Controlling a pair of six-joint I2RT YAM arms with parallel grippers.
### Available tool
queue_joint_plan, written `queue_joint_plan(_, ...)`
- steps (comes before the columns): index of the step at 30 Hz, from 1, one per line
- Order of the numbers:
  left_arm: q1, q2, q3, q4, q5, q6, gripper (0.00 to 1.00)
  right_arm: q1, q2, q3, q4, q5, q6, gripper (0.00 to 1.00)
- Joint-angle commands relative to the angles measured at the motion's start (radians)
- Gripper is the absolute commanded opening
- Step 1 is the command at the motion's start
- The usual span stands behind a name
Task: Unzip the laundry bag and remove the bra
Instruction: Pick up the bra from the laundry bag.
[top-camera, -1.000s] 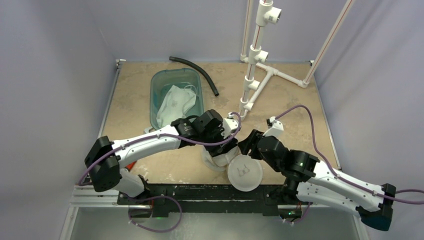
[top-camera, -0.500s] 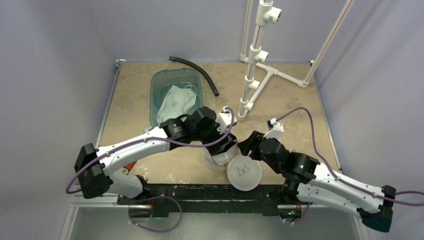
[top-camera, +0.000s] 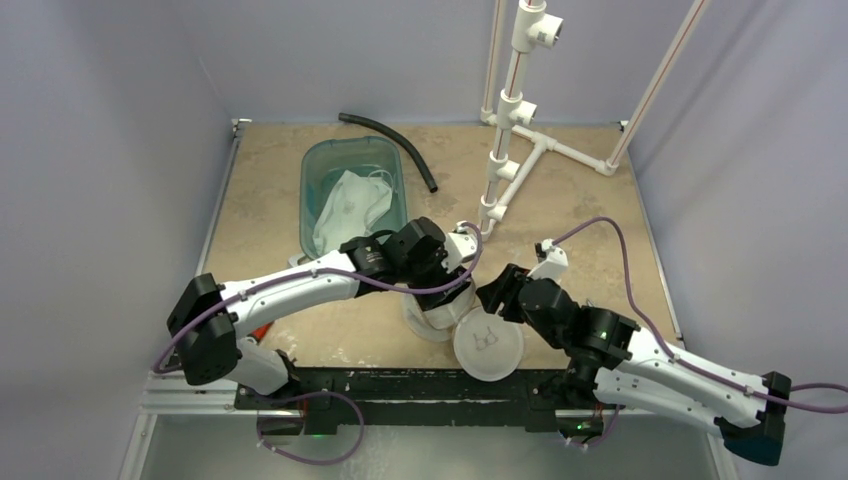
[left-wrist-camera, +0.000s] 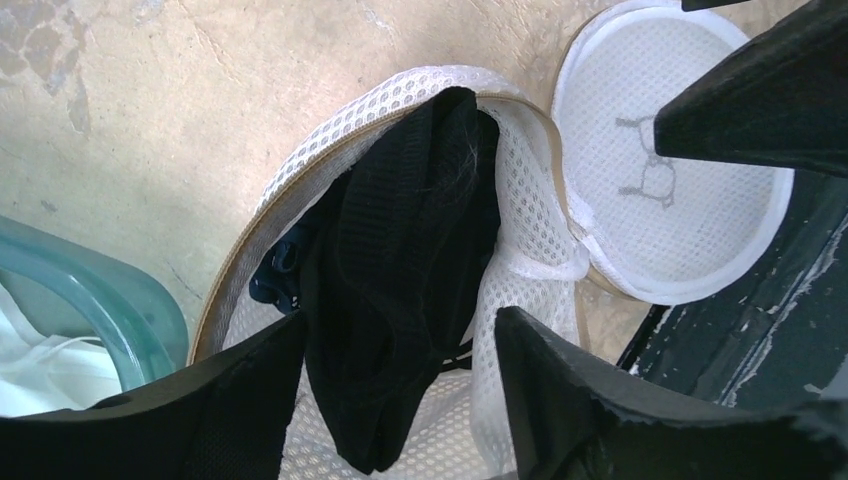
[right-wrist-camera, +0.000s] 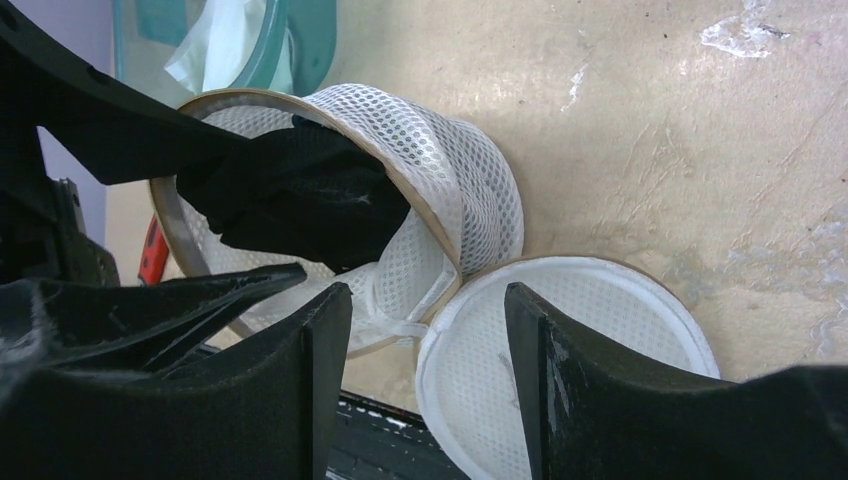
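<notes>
Laundry bag gapes unzipped, black bra bunched inside

On the table, the laundry bag sits near the front edge with the bra inside; its top lies touching its right side, and a tub stands behind, to the left.

**Bag mostly lost under the arm from above**

From above, the left end effector covers most of the laundry bag. Only its edge and the lid beside it show, and the bra inside cannot be seen there. In the left wrist view the bag's near side is behind the fingers and cut by the bottom edge. The teal tub left of the bag is cropped. In the right wrist view, too little of a red thing beside the bag shows to identify it.
</notes>
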Motion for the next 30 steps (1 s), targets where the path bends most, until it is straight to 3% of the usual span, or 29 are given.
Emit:
queue_joint_plan(1, -0.006, 0.026, 0.023, 0.041, 0.005, 0.021, 0.63, -0.002, -0.004, -0.006, 0.022, 0.004, 0.01, 0.61)
queue_joint_plan(7, -0.009, 0.045, 0.007, 0.046, 0.004, 0.02, 0.42, -0.001, -0.008, -0.026, 0.049, -0.015, 0.013, 0.61)
queue_joint_plan(13, -0.015, 0.01, 0.014, 0.051, -0.011, 0.007, 0.0, -0.002, 0.007, -0.038, 0.073, -0.022, 0.005, 0.61)
queue_joint_plan(26, -0.018, -0.081, 0.101, -0.001, -0.024, -0.001, 0.0, -0.002, 0.108, -0.068, 0.177, -0.002, -0.027, 0.58)
queue_joint_plan(30, -0.017, -0.094, 0.11, -0.011, -0.021, -0.004, 0.0, -0.006, 0.133, -0.073, 0.216, -0.001, -0.038, 0.5)
